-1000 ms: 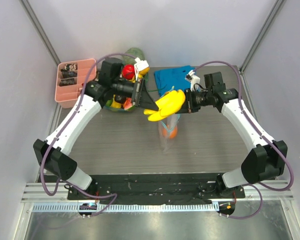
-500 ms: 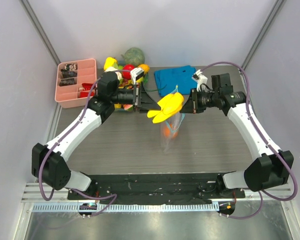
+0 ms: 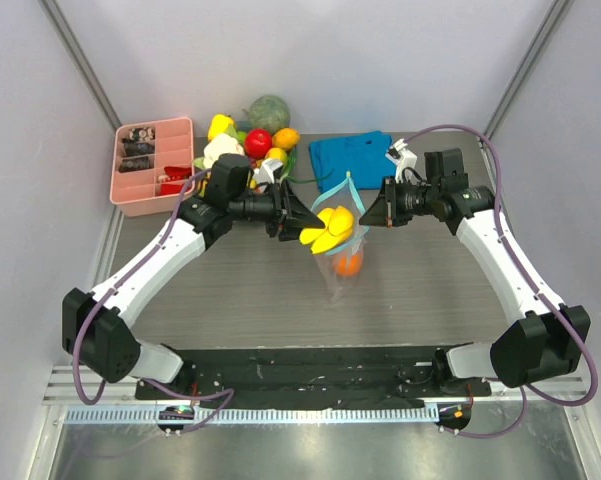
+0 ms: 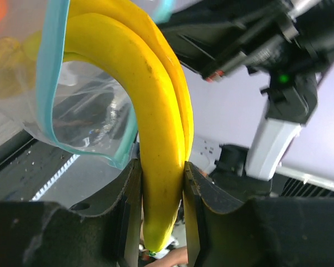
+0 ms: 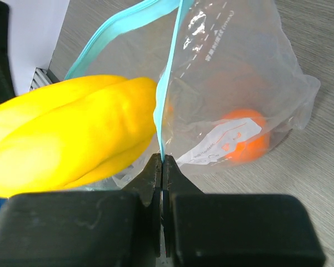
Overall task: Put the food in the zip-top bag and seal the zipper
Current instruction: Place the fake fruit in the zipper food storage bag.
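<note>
As the banana bunch tipped lower than it sat a sec. earlier, its far end nosed between the lips of the blue-teal zipper and into the mouth of the zip-top bag. The L gripper was clenched on the bunch's near end, a finger on each side, w/ the fruit curving up and away from its tips. Opposite, the R gripper pinched the bag's rim, jaws closed on the teal strip, holding one lip up. The other lip arced away to the left of its tips, so the mouth stood open. An orange lay at the bag's bottom, below and to the left of the R gripper. Judged from that: one fruit in, bananas partway, not yet let go. A red apple & other toy fruit sat piled behind the L gripper, well apart from the bag. Zipper unsealed.
</note>
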Tool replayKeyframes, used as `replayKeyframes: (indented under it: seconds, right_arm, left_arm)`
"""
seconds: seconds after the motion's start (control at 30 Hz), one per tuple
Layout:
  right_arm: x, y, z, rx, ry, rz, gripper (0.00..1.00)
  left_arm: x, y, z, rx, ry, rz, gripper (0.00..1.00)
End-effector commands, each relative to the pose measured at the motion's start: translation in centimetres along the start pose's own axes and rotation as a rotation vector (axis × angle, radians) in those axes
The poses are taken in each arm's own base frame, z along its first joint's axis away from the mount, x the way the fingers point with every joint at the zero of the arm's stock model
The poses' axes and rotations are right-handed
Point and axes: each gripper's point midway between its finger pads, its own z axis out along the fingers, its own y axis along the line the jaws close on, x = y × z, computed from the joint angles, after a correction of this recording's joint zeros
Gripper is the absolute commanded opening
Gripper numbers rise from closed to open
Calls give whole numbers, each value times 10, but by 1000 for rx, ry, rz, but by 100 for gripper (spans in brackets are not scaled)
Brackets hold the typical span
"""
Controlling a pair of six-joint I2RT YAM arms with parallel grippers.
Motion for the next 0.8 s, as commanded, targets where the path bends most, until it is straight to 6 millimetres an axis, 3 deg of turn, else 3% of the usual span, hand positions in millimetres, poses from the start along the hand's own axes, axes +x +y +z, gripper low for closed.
replayKeyframes:
  seconds: [0.0,0.17,0.27,0.33,0.4,0.47,0.5,0.53,0.63,0.67,0.77]
  right_arm:
    - [-14,12,-11,-17,-75,-53,1]
    - [-13,11,-9,-24,-70,-55,1]
    - [-13,13,-9,-29,-70,-63,1]
    - [-10,12,-10,-33,-64,-64,1]
    - [-9,13,-10,-37,-60,-73,1]
    - [-8,12,-10,-35,-57,-75,1]
    - [-7,12,-10,-35,-52,-78,1]
    - [-6,12,-10,-37,-52,-80,1]
    - [-5,13,-11,-43,-50,-89,1]
    - [-5,13,-11,-44,-49,-91,1]
    - [-4,14,-12,-47,-48,-100,1]
  left_arm:
    - [-8,8,3,-93,-45,-185,1]
    - [-2,2,14,-73,8,-218,7]
    - [-6,-10,16,-25,10,-184,34]
    - [-12,-34,14,51,-7,-100,53]
    - [-14,-50,7,82,-32,19,74]
    - [-14,-63,-3,73,-68,165,89]
    - [-24,-69,-10,55,-136,224,100]
    - [-23,-67,-16,24,-153,252,100]
    - [-45,-51,-32,-96,-289,369,97]
    - [-46,-36,-35,-159,-291,368,96]
    - [-55,-16,-42,-258,-323,471,89]
